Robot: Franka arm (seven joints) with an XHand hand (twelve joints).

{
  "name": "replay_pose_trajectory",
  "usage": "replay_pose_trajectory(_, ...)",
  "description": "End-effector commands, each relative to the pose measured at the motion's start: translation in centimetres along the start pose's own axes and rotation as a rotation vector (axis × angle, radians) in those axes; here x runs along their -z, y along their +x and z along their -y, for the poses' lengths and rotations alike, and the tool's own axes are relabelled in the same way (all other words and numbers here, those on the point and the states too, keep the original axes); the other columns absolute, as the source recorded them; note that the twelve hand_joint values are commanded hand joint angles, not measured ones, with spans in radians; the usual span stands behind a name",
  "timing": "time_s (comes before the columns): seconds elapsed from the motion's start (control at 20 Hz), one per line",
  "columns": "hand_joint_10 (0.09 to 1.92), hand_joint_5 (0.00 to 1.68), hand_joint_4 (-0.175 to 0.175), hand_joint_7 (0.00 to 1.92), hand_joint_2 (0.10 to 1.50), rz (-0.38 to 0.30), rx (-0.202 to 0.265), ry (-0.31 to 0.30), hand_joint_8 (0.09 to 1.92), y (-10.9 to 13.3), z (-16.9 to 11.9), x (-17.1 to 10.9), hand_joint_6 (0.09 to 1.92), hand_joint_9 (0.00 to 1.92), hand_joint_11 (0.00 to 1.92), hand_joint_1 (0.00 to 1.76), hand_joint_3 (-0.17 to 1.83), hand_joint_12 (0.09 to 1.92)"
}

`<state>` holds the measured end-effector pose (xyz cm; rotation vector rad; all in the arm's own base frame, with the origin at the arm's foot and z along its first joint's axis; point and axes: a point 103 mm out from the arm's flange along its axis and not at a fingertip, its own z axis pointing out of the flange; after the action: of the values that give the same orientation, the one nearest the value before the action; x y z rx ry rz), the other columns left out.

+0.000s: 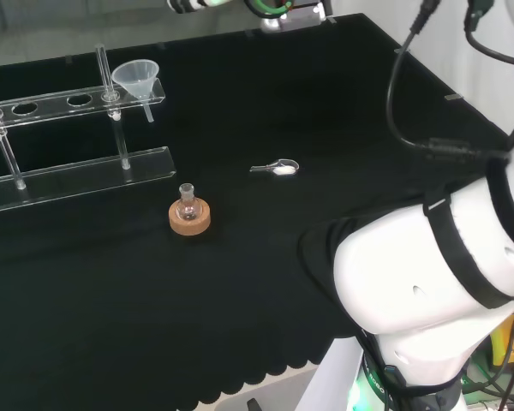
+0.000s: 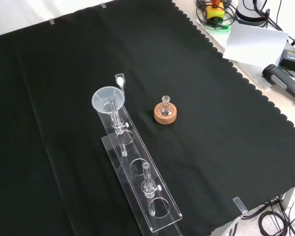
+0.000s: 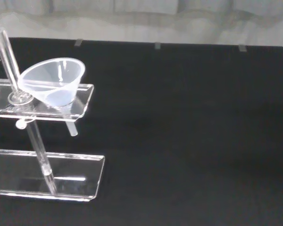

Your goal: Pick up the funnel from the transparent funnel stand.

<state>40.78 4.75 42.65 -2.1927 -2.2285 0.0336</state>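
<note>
In the head view, a table (image 1: 265, 282) draped in matte black cloth with a scalloped front edge is seen. A clear funnel (image 1: 138, 79), conical with a thin stem, is seated in the right-end hole of a transparent funnel stand (image 1: 68, 163), which is built of two long clear plates joined by slim upright rods. The funnel's stem hangs below the upper plate. Just in front of the stand, a small round-bottomed glass flask (image 1: 187, 201) is set upright in a tan cork ring (image 1: 190, 217). To the right of it, apart from both, a small clear spoon (image 1: 276, 168) holding a little white powder lies flat on the cloth. The smooth white arm links (image 1: 428, 274) bulk large at the right, with black cables above them. Whether the hand is spread or closed cannot be told.

In the front view, the stand is seen lengthwise from above, so its row of round holes and two rods are laid out plainly; the funnel sits at its far end, mouth upward. The spoon lies just beyond the funnel, and the flask in its ring stands to the stand's right.

In the wrist view, the funnel's translucent, slightly frosted wall is seen from the side, tilted a little in its hole, with the stem poking through the upper plate above the base plate.
</note>
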Motion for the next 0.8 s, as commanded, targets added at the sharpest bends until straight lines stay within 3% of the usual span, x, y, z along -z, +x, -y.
replay_pose_trajectory(0.05,0.09,0.0,0.044,0.0,0.57,-0.01,0.056,-0.006,0.09,3.2,-3.6,-1.2,0.09,0.0,0.0,0.12,0.03,0.09)
replay_pose_trajectory(0.8,0.09,0.0,0.002,0.0,0.58,-0.017,0.126,0.046,0.09,7.1,-9.8,-5.2,0.09,0.0,0.0,0.14,0.03,0.09)
